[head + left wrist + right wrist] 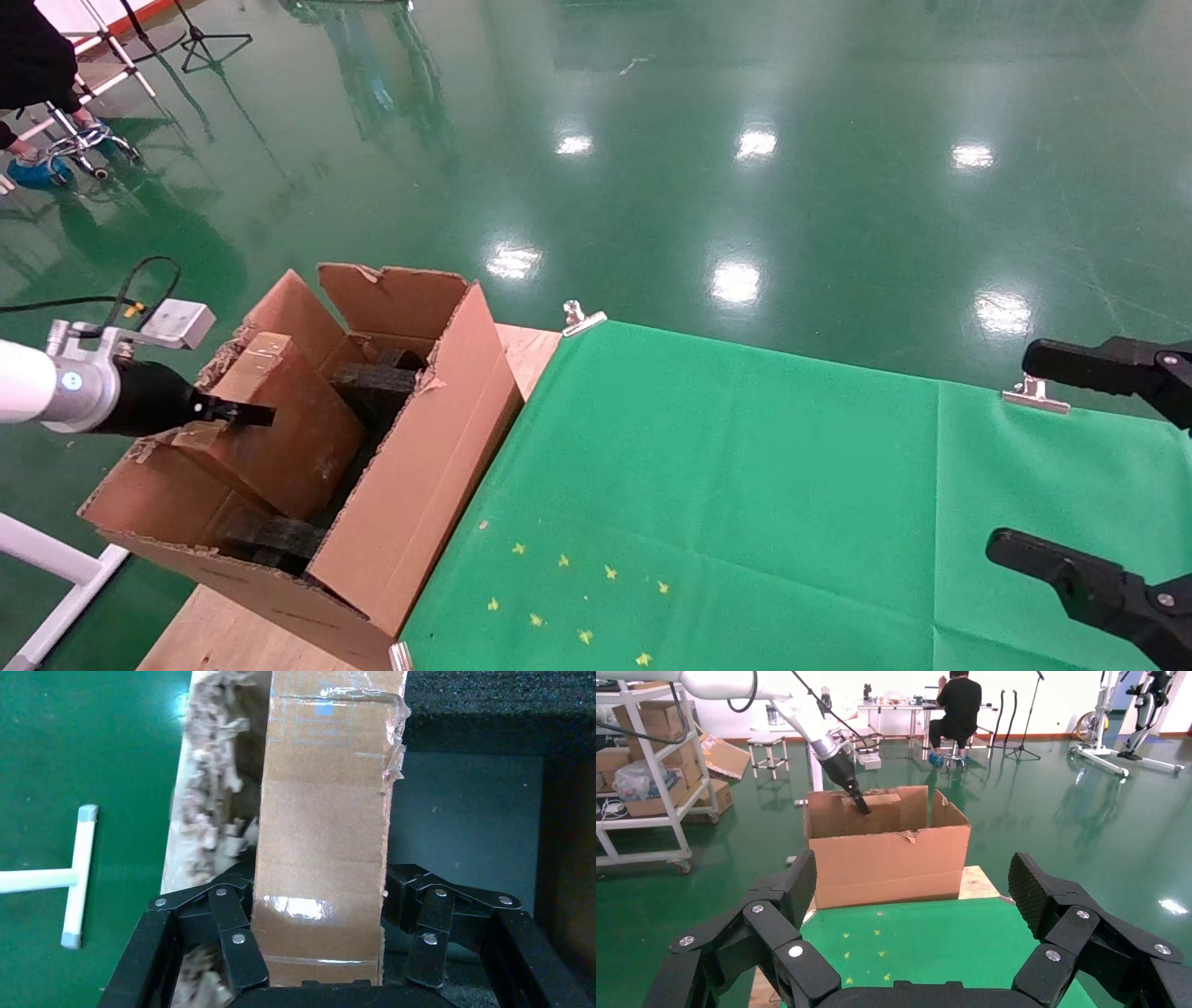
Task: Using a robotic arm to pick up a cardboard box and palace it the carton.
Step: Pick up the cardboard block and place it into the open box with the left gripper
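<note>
Clamped by black linked fingers (235, 941) on both sides: cardboard box (279, 424), held by left gripper (244, 414) of the robotic arm (56, 387), reaching in from the far left edge of the scene. Box tilted, upper end leaning toward the torn left flap, lower end down among black foam pieces (377, 377) inside the carton (410, 485). Clear tape and scuffed, frayed edges visible along the box face in the left wrist view (323, 832), with ragged carton wall (207, 811) just beside it and dark foam (492, 699) on the other side. Silver camera block (177, 321) riding above the wrist.

Carton standing at the left end of the wooden table (219, 638), flaps up, touching the left border of the green cloth (726, 503). Small yellow stars (577, 596) scattered on the cloth near the front edge, just right of the carton. Metal clips (582, 317) pinning the cloth at the far edge, a second one (1036, 396) farther right.

Spread wide and holding nothing: right gripper (916, 896), all black, parked at the right edge of the scene above the cloth, well apart from the carton. Seen from that wrist, carton (888, 857) beyond the cloth, left arm (828, 738) dipping into it from above.
</note>
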You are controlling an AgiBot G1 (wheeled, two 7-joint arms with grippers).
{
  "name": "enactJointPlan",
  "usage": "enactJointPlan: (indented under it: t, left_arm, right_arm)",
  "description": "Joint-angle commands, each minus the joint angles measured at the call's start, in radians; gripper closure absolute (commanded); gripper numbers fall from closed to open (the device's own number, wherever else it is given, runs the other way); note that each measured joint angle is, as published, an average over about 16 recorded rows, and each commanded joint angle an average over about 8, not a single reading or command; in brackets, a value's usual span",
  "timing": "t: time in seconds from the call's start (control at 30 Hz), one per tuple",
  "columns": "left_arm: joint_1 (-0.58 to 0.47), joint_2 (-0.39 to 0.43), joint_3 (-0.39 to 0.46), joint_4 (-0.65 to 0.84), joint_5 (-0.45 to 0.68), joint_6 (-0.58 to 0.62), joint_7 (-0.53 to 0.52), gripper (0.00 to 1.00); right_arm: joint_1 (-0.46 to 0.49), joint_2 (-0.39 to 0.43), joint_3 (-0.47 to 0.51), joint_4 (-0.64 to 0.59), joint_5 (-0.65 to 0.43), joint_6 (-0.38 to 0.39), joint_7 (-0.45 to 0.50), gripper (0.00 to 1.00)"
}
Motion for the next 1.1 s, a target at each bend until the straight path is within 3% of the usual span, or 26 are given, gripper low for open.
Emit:
enactJointPlan:
  t: [0.03, 0.8, 0.83, 1.07, 1.1]
  left_arm:
    - [0.010, 0.007, -0.002, 0.001, -0.003, -0.006, -0.001, 1.00]
    - [0.158, 0.084, -0.033, 0.013, -0.047, -0.120, -0.065, 1.00]
    - [0.162, 0.085, -0.035, 0.015, -0.048, -0.124, -0.070, 0.91]
    - [0.179, 0.092, -0.043, 0.024, -0.060, -0.142, -0.102, 0.04]
    - [0.181, 0.093, -0.044, 0.025, -0.061, -0.143, -0.104, 0.00]
  right_arm:
    - [0.000, 0.000, 0.000, 0.000, 0.000, 0.000, 0.000, 0.00]
    - [0.000, 0.000, 0.000, 0.000, 0.000, 0.000, 0.000, 0.00]
    - [0.000, 0.000, 0.000, 0.000, 0.000, 0.000, 0.000, 0.00]
    - [0.000, 0.000, 0.000, 0.000, 0.000, 0.000, 0.000, 0.00]
    - [0.000, 0.000, 0.000, 0.000, 0.000, 0.000, 0.000, 0.00]
